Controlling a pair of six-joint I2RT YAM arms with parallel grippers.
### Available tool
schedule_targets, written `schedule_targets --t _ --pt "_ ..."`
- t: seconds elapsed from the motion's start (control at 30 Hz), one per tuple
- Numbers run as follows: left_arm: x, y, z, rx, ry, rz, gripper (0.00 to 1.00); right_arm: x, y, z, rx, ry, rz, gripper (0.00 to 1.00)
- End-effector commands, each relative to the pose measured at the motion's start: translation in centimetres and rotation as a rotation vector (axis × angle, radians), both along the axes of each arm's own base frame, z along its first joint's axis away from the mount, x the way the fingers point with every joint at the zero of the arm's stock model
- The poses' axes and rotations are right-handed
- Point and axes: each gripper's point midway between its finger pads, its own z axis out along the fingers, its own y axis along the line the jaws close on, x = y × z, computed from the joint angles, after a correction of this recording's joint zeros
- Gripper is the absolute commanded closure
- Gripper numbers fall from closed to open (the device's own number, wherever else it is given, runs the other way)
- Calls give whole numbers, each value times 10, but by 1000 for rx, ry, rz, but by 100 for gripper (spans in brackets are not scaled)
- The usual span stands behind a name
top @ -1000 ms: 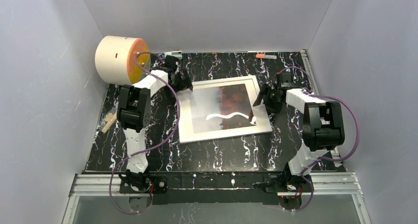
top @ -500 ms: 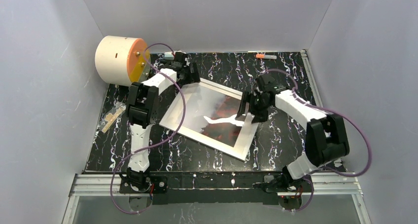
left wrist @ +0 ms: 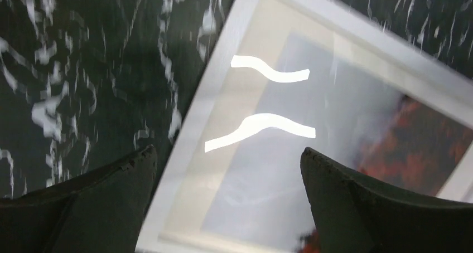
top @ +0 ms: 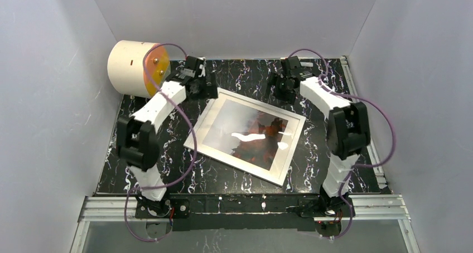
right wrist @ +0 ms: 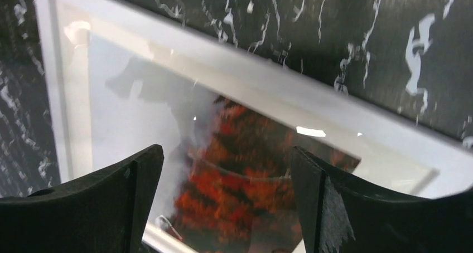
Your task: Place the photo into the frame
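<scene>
The white frame (top: 207, 118) lies flat on the black marbled table, turned at an angle. The photo (top: 254, 135) sits inside it under reflecting glass, misty grey on the left and red-orange on the right. My left gripper (top: 205, 90) hovers open above the frame's far-left corner; its wrist view shows the frame edge (left wrist: 192, 127) and the grey photo (left wrist: 312, 164) between the spread fingers (left wrist: 106, 194). My right gripper (top: 279, 88) hangs open near the middle of the frame's far edge, over the frame (right wrist: 279, 83) and the red photo (right wrist: 240, 180). Neither gripper holds anything.
A white cylinder with an orange face (top: 134, 68) stands at the back left, close behind my left arm. Grey walls enclose the table on three sides. A metal rail (top: 375, 164) runs along the right edge.
The frame has swung round and settled flat at an angle. Both grippers have left its sides, opened wider, and drawn back toward the far edge of the table.
</scene>
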Motion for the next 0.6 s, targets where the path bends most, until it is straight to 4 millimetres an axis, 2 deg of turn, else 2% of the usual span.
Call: schedule_targets --t 0.0,0.1,0.27,0.4,0.57 --pt "-93 10 -13 -69 187 -1 2 48 1 0 1 -61 3 9" --pt "-150 10 -34 -136 289 -17 2 64 -1 -11 6 -50 7 9" --pt "-208 2 -48 -247 387 -78 2 81 1 -27 29 -55 37 9" --pt "-230 -3 -69 -315 456 -42 2 81 8 -46 54 -14 92 9" --pt "-236 -8 -87 -362 478 2 2 68 18 -61 108 51 174 10"
